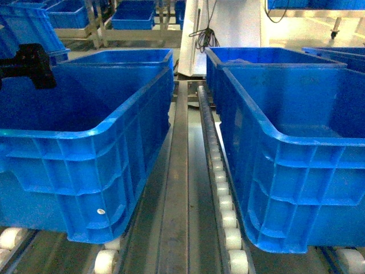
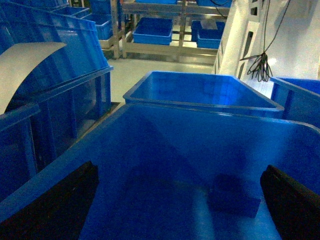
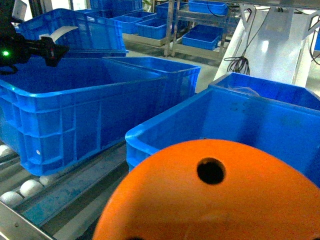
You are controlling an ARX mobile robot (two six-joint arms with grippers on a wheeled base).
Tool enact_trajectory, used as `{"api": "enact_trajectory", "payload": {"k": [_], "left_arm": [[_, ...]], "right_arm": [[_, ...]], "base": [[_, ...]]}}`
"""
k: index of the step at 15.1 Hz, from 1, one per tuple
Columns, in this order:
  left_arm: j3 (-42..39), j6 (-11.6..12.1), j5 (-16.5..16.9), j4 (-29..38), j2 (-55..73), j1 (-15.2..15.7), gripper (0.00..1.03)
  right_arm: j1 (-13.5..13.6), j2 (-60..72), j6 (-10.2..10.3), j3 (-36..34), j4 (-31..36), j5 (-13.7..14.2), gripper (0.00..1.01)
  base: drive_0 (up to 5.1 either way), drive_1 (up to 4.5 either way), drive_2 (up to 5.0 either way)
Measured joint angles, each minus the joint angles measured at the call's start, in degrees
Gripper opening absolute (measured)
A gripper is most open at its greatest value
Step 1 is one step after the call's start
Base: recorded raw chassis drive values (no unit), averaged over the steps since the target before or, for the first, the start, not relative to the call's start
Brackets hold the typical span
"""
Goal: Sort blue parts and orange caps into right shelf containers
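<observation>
orange cap (image 3: pixel 210 195) fills the bottom of the right wrist view, a rounded orange face with a dark hole in it, so close to the lens that it is most likely carried in the right claw; the fingers themselves are hidden behind it, so how far that claw is closed cannot be told. just beyond it, at centre right, runs the rim of the right-hand blue crate (image 3: pixel 165 125), which suggests the cap is held near the crate for a drop.

in the head view the two near crates take up the lower frame, the left crate (image 1: pixel 85 171) and the right one (image 1: pixel 296 188), well apart, with the steel shelf rail (image 1: pixel 177 188) and white rollers (image 1: pixel 225 205) between them. neither arm's claw shows here, only a black part of the left arm (image 1: pixel 28 65) at upper left over the left crate.

in the left wrist view the left claw (image 2: pixel 182 200) hangs above that crate's floor, its dark fingers (image 2: pixel 55 207) at the bottom corners, wide apart and holding nothing. a dark blue block (image 2: pixel 234 196) lies on the floor at lower right.

farther back, more crates sit on racks along the top of the frame.
</observation>
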Motion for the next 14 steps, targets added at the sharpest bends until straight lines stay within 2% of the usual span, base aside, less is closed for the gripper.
{"api": "enact_trajectory", "payload": {"k": [1,2,3,5,9,10,12,14], "left_arm": [[0.0,0.0,0.0,0.0,0.0,0.0,0.98],[-0.11,-1.18,1.14,3.28,0.35,0.02,0.98],[-1.44,-3.8,1.9,5.09,-0.39,-0.02,0.98],[-5.86,-6.16,1.95,5.62,-4.17,-0.5,0.98],[-14.38,-6.62,2.45,6.12,-15.65,-2.27,0.98],[-17.66,-7.37,2.32,5.73,-20.0,-2.62,0.98],[-23.45,-9.14,0.81,4.09,-28.85,-2.69,0.98],[-30.08,-9.6,-0.39,2.49,-36.85,-2.1,0.98]], "right_arm": [[0.0,0.0,0.0,0.0,0.0,0.0,0.42],[0.0,0.0,0.0,0.0,0.0,0.0,0.42],[0.0,0.0,0.0,0.0,0.02,0.0,0.42],[0.0,0.0,0.0,0.0,0.0,0.0,0.42],[0.0,0.0,0.0,0.0,0.0,0.0,0.42],[0.0,0.0,0.0,0.0,0.0,0.0,0.42],[0.0,0.0,0.0,0.0,0.0,0.0,0.42],[0.0,0.0,0.0,0.0,0.0,0.0,0.42]], "base": [[0.0,0.0,0.0],[0.0,0.0,0.0],[0.0,0.0,0.0],[0.0,0.0,0.0],[0.0,0.0,0.0],[0.0,0.0,0.0],[0.0,0.0,0.0],[0.0,0.0,0.0]]}}
